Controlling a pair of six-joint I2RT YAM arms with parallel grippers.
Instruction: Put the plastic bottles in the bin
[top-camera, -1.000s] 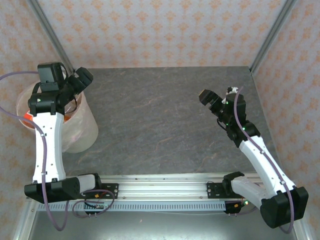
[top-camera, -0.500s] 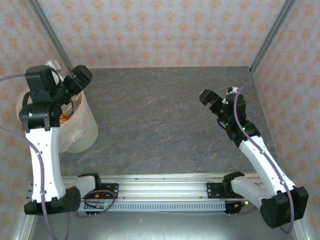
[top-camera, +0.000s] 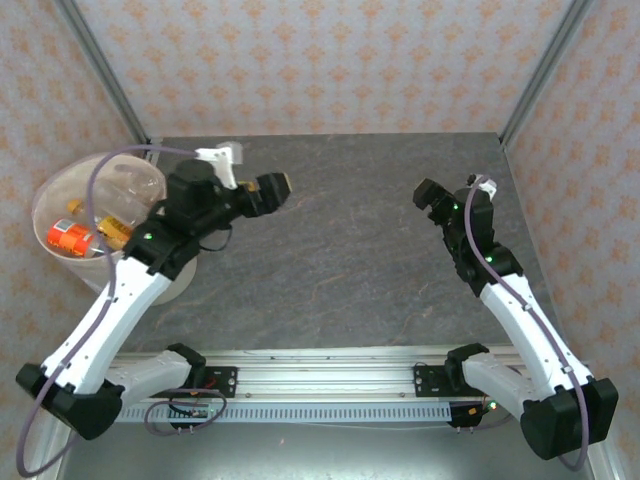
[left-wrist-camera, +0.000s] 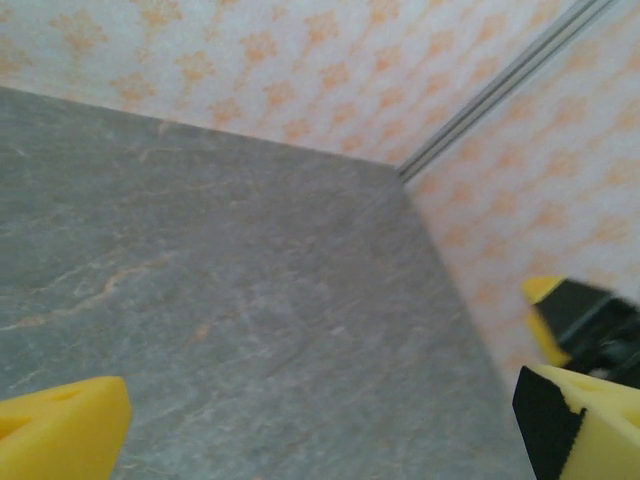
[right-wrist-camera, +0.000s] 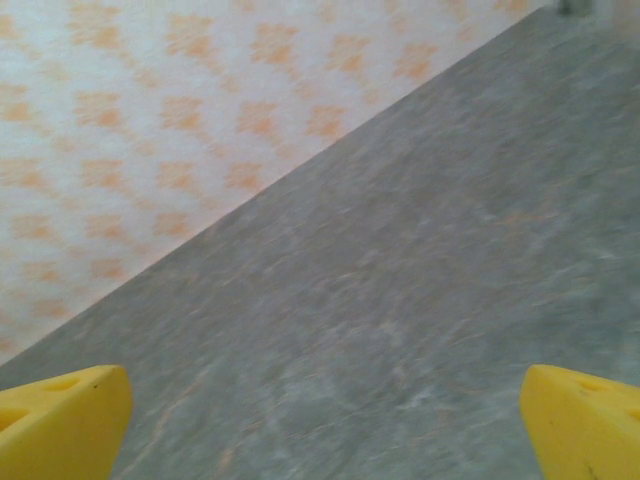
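The bin (top-camera: 42, 200), a pale translucent bucket, stands at the table's left edge. Inside it lie plastic bottles: one with a red label (top-camera: 67, 238) and one with an orange label (top-camera: 112, 231). My left gripper (top-camera: 275, 187) hangs open to the right of the bin, over bare table, and holds nothing. In the left wrist view its yellow pads (left-wrist-camera: 62, 430) stand wide apart over grey surface. My right gripper (top-camera: 425, 192) is open and empty over the right side of the table. Its pads (right-wrist-camera: 590, 425) sit at the frame's bottom corners in the right wrist view.
The grey stone-patterned table (top-camera: 340, 250) is enclosed by patterned walls with metal corner posts (top-camera: 540, 70). A purple cable (top-camera: 120, 155) loops from the left arm over the bin's rim. The right gripper (left-wrist-camera: 570, 310) shows at the right edge of the left wrist view.
My left arm has swung from above the bin to the right, out over the table, uncovering the bin and its bottles. The right gripper has shifted slightly right.
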